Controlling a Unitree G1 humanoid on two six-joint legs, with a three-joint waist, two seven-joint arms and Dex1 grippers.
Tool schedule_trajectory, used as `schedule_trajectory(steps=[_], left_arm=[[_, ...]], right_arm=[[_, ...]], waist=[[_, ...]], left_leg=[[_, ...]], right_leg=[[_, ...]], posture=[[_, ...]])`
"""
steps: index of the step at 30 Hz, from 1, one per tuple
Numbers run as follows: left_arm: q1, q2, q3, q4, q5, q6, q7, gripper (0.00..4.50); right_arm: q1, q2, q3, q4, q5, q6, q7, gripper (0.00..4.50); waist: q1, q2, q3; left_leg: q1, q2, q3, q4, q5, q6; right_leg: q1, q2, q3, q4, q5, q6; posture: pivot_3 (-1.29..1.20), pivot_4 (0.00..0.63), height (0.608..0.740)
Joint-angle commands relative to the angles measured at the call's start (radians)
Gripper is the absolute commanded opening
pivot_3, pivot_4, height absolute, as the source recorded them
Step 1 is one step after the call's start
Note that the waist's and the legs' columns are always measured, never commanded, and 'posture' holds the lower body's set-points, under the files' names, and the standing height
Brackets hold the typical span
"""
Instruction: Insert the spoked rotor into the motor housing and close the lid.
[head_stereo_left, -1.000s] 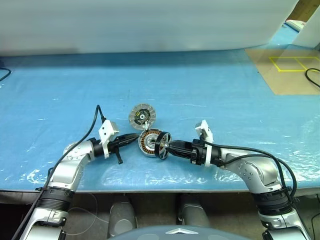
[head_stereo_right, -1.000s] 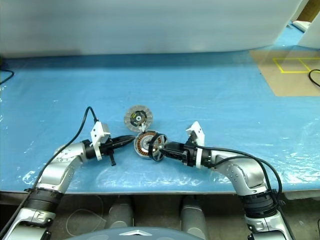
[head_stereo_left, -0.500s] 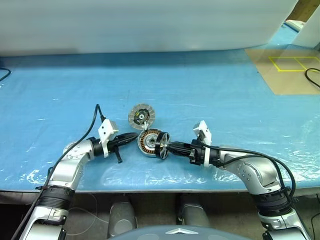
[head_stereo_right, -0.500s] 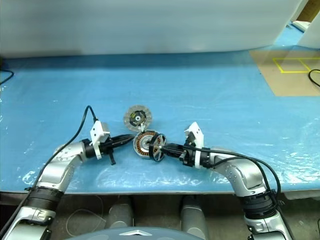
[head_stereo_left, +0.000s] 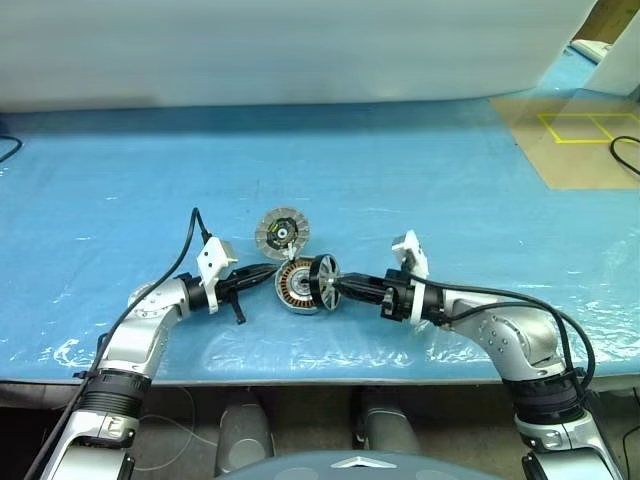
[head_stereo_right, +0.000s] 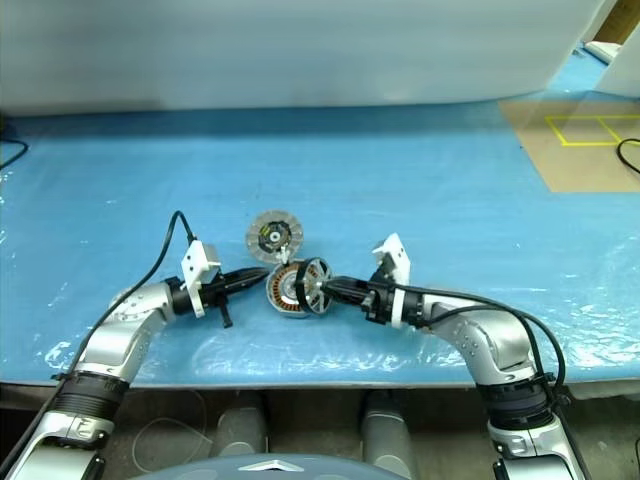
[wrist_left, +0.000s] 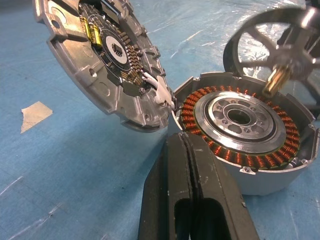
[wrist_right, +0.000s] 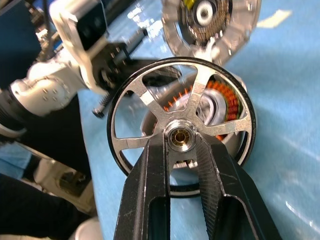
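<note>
The spoked rotor (wrist_right: 150, 102) is a dark ring with silver spokes. It stands on edge at the right rim of the motor housing (head_stereo_left: 297, 285), and its brass hub tip faces the copper windings (wrist_left: 200, 107). My right gripper (wrist_right: 180, 144) is shut on the rotor's hub and reaches in from the right (head_stereo_left: 338, 285). The lid (head_stereo_left: 283, 232) lies just behind the housing with its black-and-yellow centre up, and a white wire links the two. My left gripper (wrist_left: 183, 145) is shut on nothing, its tips at the housing's left wall (head_stereo_left: 268, 272).
Everything sits on a blue plastic sheet (head_stereo_left: 420, 180) that covers the table, close to its front edge. A brown board with yellow tape squares (head_stereo_left: 585, 135) lies at the far right. A black cable (head_stereo_left: 625, 150) curls at the right edge.
</note>
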Motion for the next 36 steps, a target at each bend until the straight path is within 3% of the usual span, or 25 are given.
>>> schedule_trajectory(steps=[1,7,12,22,36], left_arm=[[-0.001,-0.001,0.01,-0.015,0.0,-0.024,0.001,0.0],[0.001,-0.01,0.009,-0.022,0.001,-0.022,0.011,0.0],[0.03,-0.004,0.022,-0.066,-0.011,-0.014,0.02,0.0],[0.119,0.015,0.052,-0.213,-0.038,0.033,0.067,0.0],[0.229,0.012,0.056,-0.357,-0.051,0.064,0.145,0.0]], right_arm=[[-0.036,-0.032,-0.046,-0.046,0.064,0.019,0.037,0.4],[-0.113,-0.084,-0.036,-0.051,0.066,0.035,0.052,0.4],[-0.224,-0.134,0.082,-0.025,-0.052,0.005,0.066,0.4],[-0.408,-0.19,0.27,0.048,-0.208,-0.074,0.236,0.4],[-0.573,-0.159,0.418,0.224,-0.405,-0.219,0.397,0.4]], waist=[[0.001,0.0,0.0],[0.0,0.0,0.0],[-0.001,0.0,0.0],[-0.001,0.0,0.0],[-0.001,0.0,0.0]], left_leg=[[0.0,0.0,0.0,0.0,0.0,0.0],[0.0,0.0,0.0,0.0,0.0,0.0],[0.0,0.0,0.0,0.0,0.0,0.0],[-0.001,0.0,0.0,0.001,0.0,0.0],[-0.001,0.0,0.0,0.001,0.0,0.0]], right_leg=[[0.0,0.0,0.0,0.0,0.0,0.0],[0.0,0.0,0.0,0.0,0.0,0.0],[0.0,0.0,0.0,0.0,0.0,0.0],[0.0,0.0,0.0,0.0,0.0,0.0],[-0.001,0.0,0.0,0.001,0.0,0.0]], posture=[[0.0,0.15,0.74],[0.0,0.15,0.74],[0.0,0.15,0.74],[0.0,0.15,0.74],[0.0,0.15,0.74]])
